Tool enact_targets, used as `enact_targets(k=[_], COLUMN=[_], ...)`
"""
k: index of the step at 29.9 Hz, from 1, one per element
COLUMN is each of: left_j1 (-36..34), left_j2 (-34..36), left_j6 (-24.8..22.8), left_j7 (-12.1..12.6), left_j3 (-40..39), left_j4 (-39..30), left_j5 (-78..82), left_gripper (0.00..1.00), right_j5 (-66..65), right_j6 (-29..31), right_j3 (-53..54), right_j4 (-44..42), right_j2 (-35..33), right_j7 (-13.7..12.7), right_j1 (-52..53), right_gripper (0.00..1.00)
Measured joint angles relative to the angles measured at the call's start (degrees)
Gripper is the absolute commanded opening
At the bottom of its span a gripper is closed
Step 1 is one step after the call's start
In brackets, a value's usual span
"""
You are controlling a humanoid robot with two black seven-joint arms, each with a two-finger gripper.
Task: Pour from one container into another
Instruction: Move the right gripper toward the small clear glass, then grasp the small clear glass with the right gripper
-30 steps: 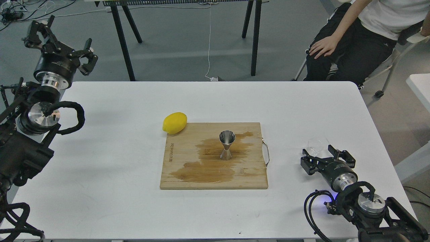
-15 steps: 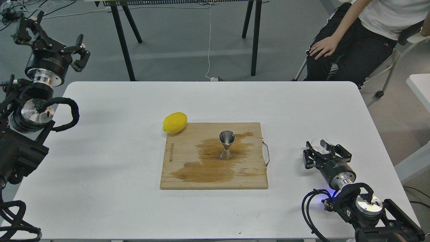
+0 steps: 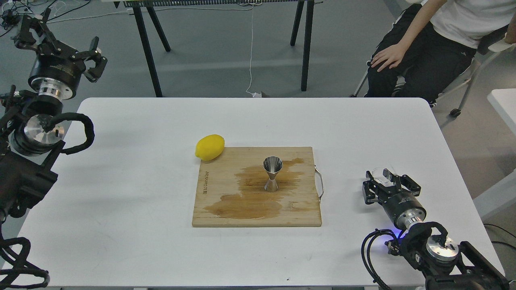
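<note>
1. Two black robot arms frame a white desk; the left arm enters at the left edge of the frame, the right arm at the lower right.
2. At centre lies a wooden board with a wide wet stain. A steel jigger stands upright on the stained part. A lemon rests on the desk, touching the board's upper-left corner.
3. At right of the frame, well apart from the board, the right end effector has its fingers on either side of the small clear cup. The glass is transparent and partly hidden, so whether the fingers press on it or only bracket it cannot be told, nor whether it holds liquid.
4. The left end effector is raised at the upper left of the frame, beyond the desk edge, with its fingers spread apart and nothing between them.
5. A seated person is at the upper right, hand on knee, away from the desk.
6. The step in hand appears to be taking hold of the cup; pouring has not begun.
7. The next move likely calls for a secure grip, a level lift, a carry leftward over the jigger, and a slow tilt with the lip over its small mouth.
</note>
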Motion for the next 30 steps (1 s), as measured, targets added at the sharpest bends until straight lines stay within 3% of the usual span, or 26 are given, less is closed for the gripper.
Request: enact_targets(k=[11,21,30], left_j1=[0.0,-0.1,-0.3], left_j2=[1.3,1.4,1.5], left_j6=[0.0,1.1,1.4], left_j7=[0.0,0.0,0.1], left_j3=[0.0,0.0,0.0], left_j4=[0.0,-0.3,-0.4], left_j5=[0.0,-0.1,0.0], left_gripper=[1.0,1.0,1.0], right_j5=[-0.8,-6.8,-19.4], right_j6=[-1.3,-10.1,-14.8], right_j3=[-0.8,-9.7,-21.9], right_j4=[12.7,26.6,27.4], right_j2=[-3.3,-8.8,-8.6], right_j7=[-1.3,-1.2,-0.8], right_j1=[-2.6,3.1,13.5], right_gripper=[0.35,0.35,0.35])
